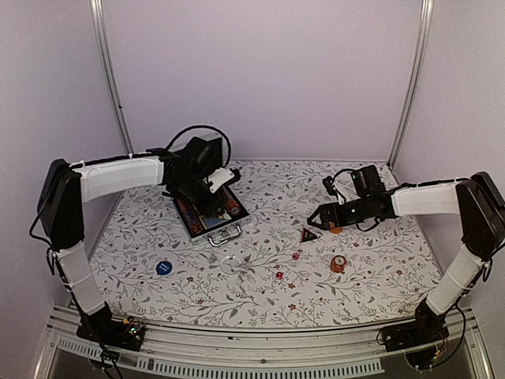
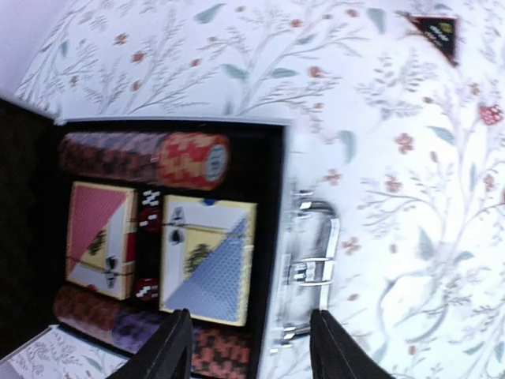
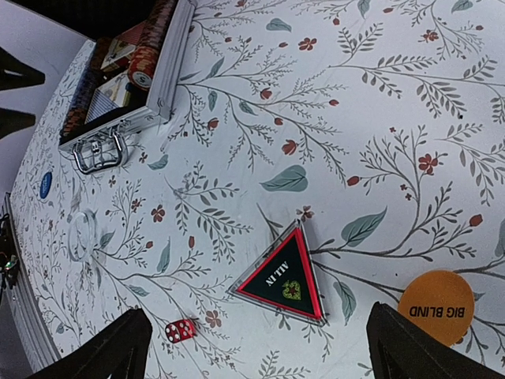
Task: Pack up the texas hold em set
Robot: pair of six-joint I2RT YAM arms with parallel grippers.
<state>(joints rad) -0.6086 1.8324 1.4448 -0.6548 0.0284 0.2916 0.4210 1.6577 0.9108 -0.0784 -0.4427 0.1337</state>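
The silver case (image 1: 207,215) lies open on the flowery counter (image 1: 379,276), in the upper left of the top view; its lid stands up at the back and its handle (image 2: 316,253) points to the near side. Inside, on black lining, lie reddish chip rows (image 2: 142,158) along the edges; two card decks (image 2: 207,260) lie side by side in the middle; small red dice (image 2: 150,217) sit in the gap between the decks.

The left hand (image 2: 251,347) hangs over the handle edge of the case; its fingers (image 2: 170,351) are apart and hold nothing.

The right hand (image 3: 256,343) is right of the middle of the top view, well apart from the case; its fingers (image 3: 106,351) are spread wide and hold nothing. Under it lies a black triangle token (image 3: 284,276) with a red rim that says ALL IN; an orange token (image 3: 436,306) that says BIG BLIND lies just beside the right-hand finger in the wrist view; a red die (image 3: 181,329) lies near the other finger.

A blue token (image 1: 163,268) lies at the lower left of the counter; a clear round token (image 1: 230,264) lies just below the case. Another red die (image 1: 278,275) sits near the middle; a small orange round thing (image 1: 338,264) lies lower right, maybe one more token, but it is too small to tell.
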